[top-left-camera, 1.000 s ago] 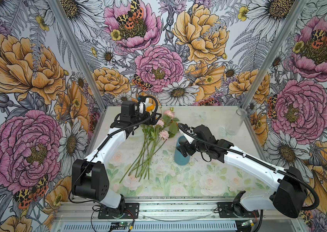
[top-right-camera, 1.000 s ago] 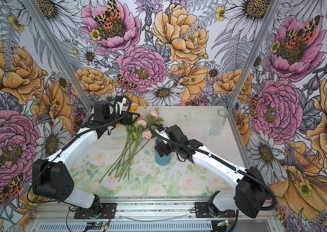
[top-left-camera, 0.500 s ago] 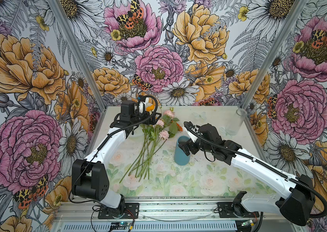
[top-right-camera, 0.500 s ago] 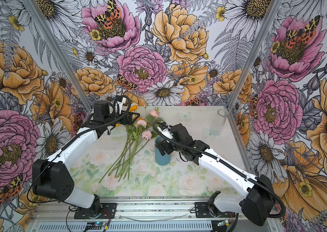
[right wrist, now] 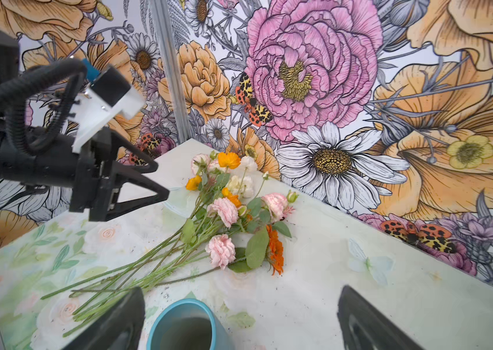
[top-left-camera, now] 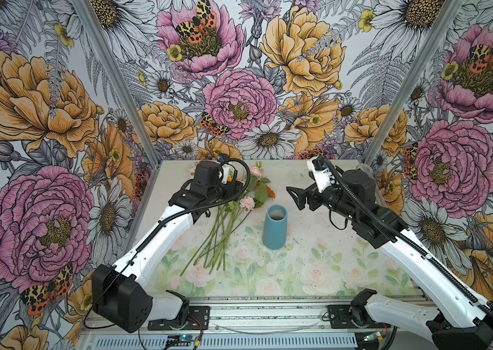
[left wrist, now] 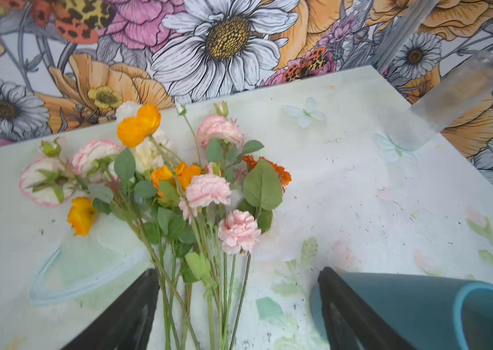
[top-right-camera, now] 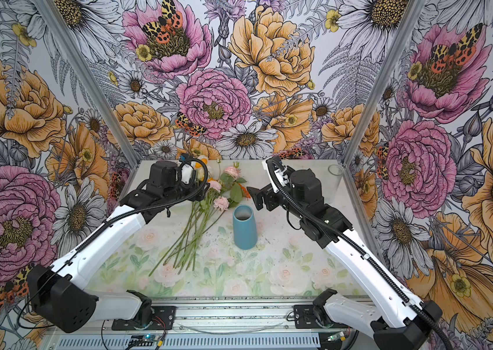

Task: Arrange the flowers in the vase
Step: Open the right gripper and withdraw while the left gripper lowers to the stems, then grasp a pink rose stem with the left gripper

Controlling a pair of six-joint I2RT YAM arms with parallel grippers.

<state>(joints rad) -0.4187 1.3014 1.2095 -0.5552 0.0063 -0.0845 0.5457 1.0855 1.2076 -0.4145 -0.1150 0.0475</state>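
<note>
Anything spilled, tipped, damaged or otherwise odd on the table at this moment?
Nothing is tipped or broken: the blue vase stands upright and empty, and the flowers lie bunched beside it. Only oddities: fine dark specks scattered over the table, like loose debris, and a clear glass standing in the far right corner.

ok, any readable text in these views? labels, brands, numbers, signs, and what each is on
No readable text in any view.
vase: plain blue, no mark or label.
flowers: no tags showing.
small board on the front rail: any print is too small to read.
wallpaper and tabletop: painted blooms and moths only, no lettering.
</note>
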